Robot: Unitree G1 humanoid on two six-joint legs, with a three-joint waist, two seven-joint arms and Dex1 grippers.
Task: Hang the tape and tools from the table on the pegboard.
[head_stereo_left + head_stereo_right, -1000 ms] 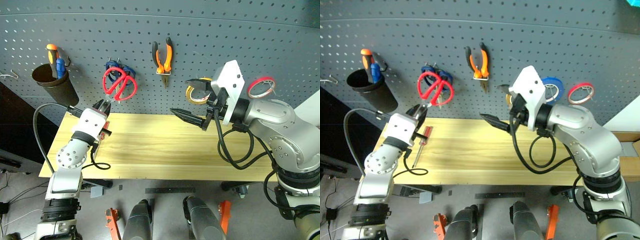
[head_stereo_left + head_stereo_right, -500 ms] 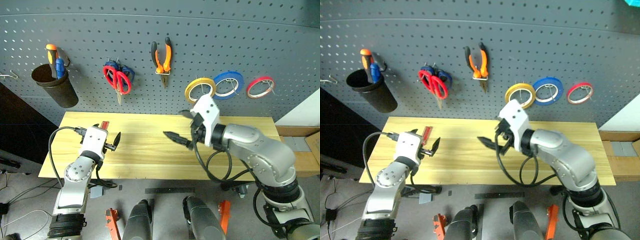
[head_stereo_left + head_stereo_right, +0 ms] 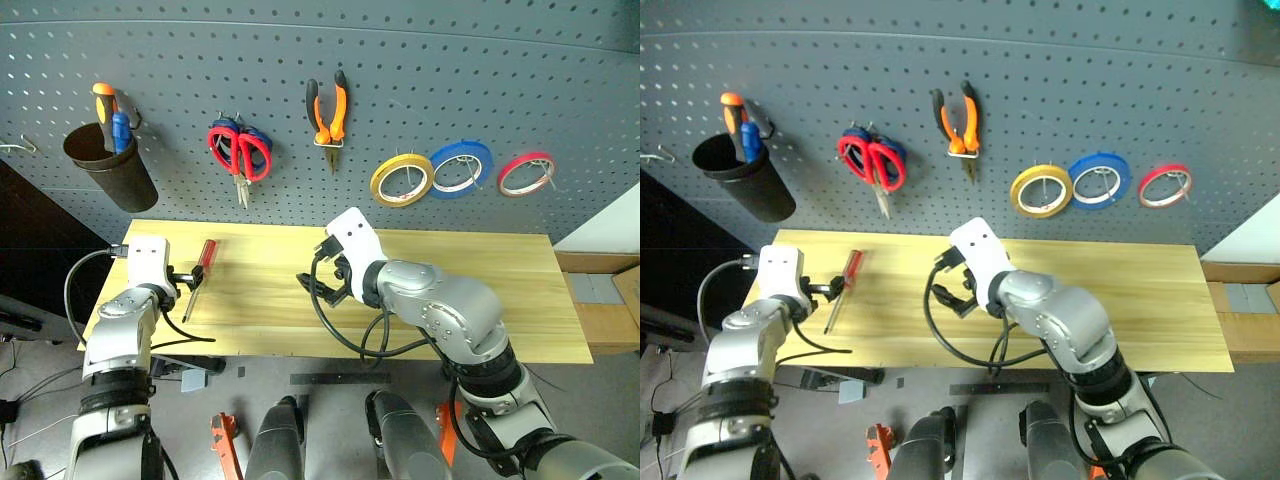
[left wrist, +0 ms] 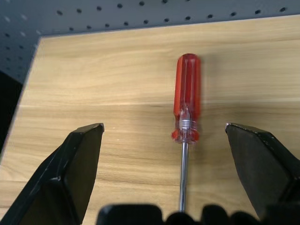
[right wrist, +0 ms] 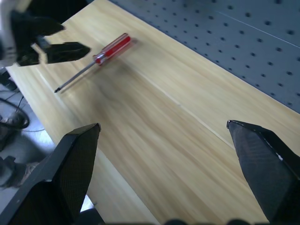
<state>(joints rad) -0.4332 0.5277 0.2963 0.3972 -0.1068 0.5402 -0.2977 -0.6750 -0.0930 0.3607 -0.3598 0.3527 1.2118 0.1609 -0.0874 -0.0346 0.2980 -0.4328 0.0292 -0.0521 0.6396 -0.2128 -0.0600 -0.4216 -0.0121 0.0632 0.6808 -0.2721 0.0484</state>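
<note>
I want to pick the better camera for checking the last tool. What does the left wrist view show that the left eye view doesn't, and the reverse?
Left wrist view alone: a close look at the screwdriver lying between the open left tool. Left eye view alone: the red scissors, pliers and yellow tape hanging up, plus the open right tool. Both: screwdriver, table, pegboard.

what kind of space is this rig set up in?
Looks like a workshop or tool-bench mock-up: a dark grey pegboard hung with pliers, scissors and tape rings, above a light-wood table with a screwdriver on it.
</note>
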